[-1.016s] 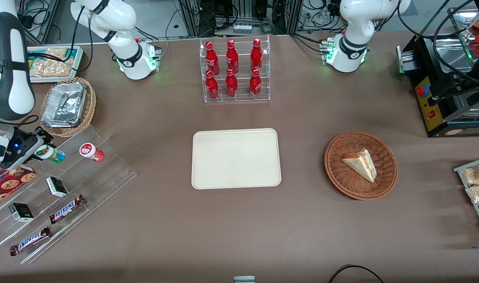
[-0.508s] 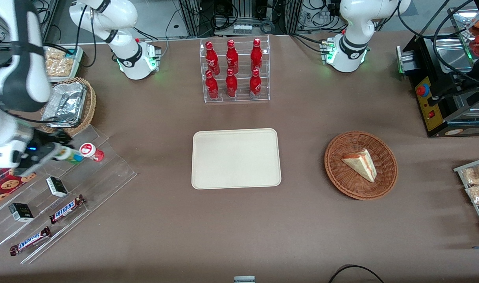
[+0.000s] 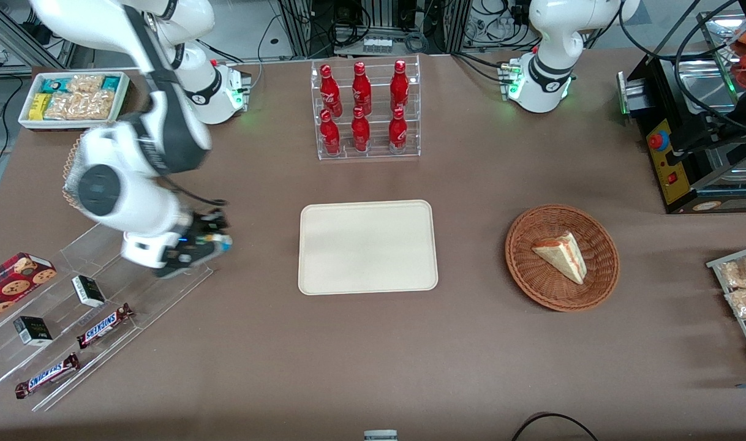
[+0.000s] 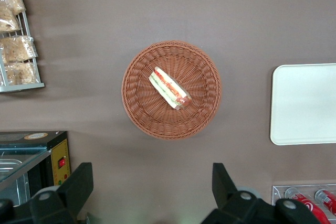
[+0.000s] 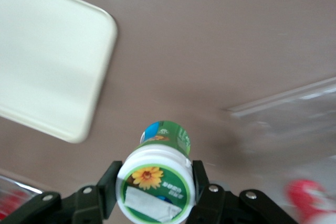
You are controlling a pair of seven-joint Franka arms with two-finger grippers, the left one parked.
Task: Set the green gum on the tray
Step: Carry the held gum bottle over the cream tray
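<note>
The gum (image 5: 157, 179) is clamped at its lid between the fingers (image 5: 201, 181) of the gripper (image 3: 209, 240), held above bare table between the clear stepped rack (image 3: 113, 288) and the tray (image 3: 367, 247), beside the tray but not over it.

The word SNICKERS can be read on two brown chocolate bars (image 3: 105, 325) (image 3: 47, 375) that lie on the clear acrylic stepped display stand (image 3: 165, 288). The small green gum bottle with a white lid (image 5: 156, 186) has a flower picture, but its small writing cannot be read.
</note>
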